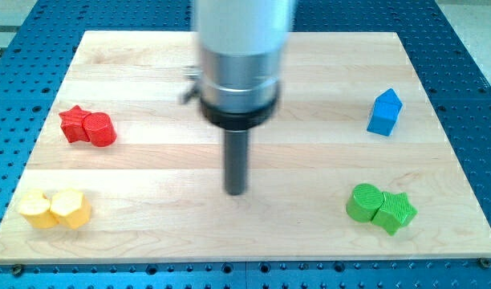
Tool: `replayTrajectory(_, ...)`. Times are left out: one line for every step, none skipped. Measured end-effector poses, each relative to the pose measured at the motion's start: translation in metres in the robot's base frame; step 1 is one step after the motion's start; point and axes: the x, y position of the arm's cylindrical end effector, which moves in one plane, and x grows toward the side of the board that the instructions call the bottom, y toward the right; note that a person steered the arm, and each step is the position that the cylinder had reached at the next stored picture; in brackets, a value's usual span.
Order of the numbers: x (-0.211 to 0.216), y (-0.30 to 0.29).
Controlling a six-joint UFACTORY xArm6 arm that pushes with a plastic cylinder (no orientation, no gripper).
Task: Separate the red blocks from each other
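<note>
Two red blocks touch each other at the view's left: a red star (72, 124) and a red cylinder (99, 129) on its right. My tip (236, 193) rests on the wooden board (310, 80) near the middle, well to the right of and below the red pair, touching no block.
Two yellow blocks sit together at the view's bottom left, a rounded one (36, 209) and a hexagon (71, 209). A green cylinder (363, 201) and a green star (396, 212) touch at the bottom right. A blue cube and a blue triangle touch at the right.
</note>
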Motion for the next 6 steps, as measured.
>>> replayTrajectory(-0.006,-0.081)
replayTrajectory(-0.035,-0.137)
replayTrajectory(-0.073,-0.16)
replayTrajectory(-0.123,-0.143)
replayTrajectory(-0.155,-0.122)
replayTrajectory(-0.166,-0.147)
